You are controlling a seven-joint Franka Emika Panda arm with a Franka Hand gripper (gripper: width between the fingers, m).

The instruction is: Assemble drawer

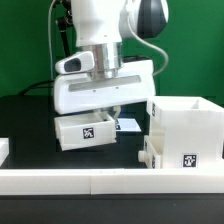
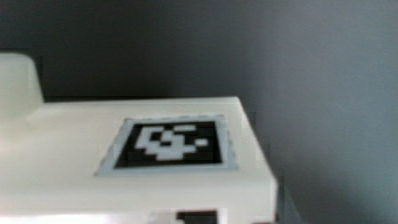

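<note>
A small white drawer tray (image 1: 86, 131) with a square tag on its front sits left of centre in the exterior view. My gripper (image 1: 113, 110) comes straight down onto the tray's right end and is shut on its wall. In the wrist view the tray (image 2: 107, 110) fills the lower left of the frame from very close, its tag (image 2: 169, 145) facing the camera, and my fingertips are mostly hidden behind it. The tall white drawer shell (image 1: 186, 128) stands at the exterior view's right, open on top, with a tag low on its front. The second tray is not clearly in view.
A long low white rail (image 1: 110, 181) runs across the front of the table. A small white piece (image 1: 4, 150) shows at the far left edge. A flat tagged patch (image 1: 128, 125) lies between tray and shell. The table is black and the backdrop is green.
</note>
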